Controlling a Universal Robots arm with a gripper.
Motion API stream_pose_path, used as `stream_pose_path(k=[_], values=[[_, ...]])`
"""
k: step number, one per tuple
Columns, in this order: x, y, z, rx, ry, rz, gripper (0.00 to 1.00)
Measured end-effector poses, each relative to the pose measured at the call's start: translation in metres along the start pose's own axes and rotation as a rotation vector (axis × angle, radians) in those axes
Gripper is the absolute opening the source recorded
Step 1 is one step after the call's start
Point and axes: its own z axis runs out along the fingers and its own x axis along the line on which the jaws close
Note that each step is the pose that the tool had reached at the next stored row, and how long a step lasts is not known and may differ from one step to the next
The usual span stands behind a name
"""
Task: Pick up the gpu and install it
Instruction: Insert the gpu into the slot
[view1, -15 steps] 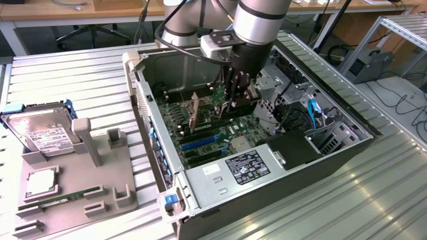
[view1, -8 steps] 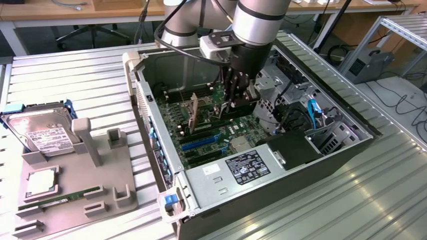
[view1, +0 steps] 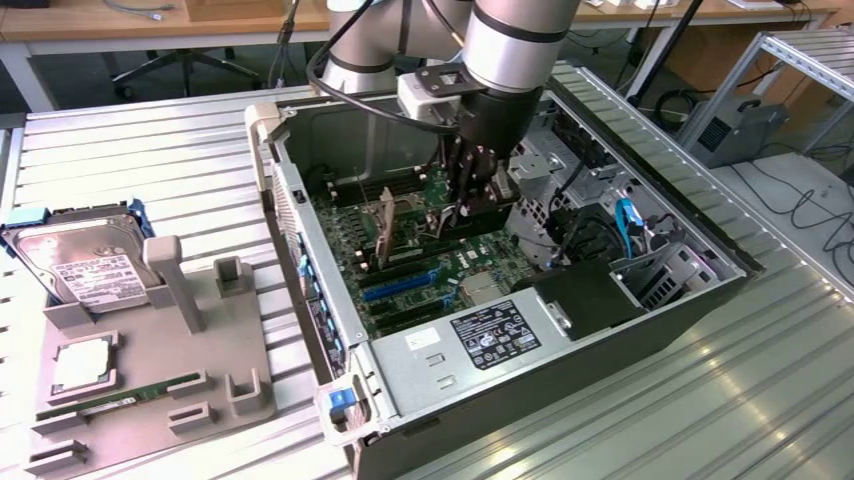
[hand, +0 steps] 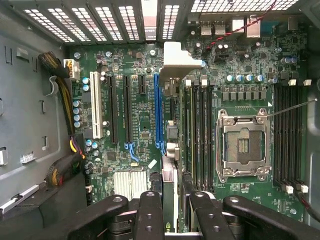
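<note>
No legible txt; labels on hard drive (view1: 83, 265) & PSU (view1: 494, 335) too small.

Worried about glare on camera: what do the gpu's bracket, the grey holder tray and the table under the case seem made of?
Bracket of the gpu: likely bare sheet metal, pale and smoothly bent. Holder tray: probably plastic, matte grey, no shine. Table: seemingly aluminium, ribbed, with bright streaky reflections.

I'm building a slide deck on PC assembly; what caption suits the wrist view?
Robot hand holding the gpu edge-on above the motherboard, beside the blue expansion slot.
</note>
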Motion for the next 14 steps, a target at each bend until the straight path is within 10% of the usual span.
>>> stream_pose_path(k=[14], values=[[0.0003,0.0021,0.0020,0.0000,0.0000,0.000,0.26]])
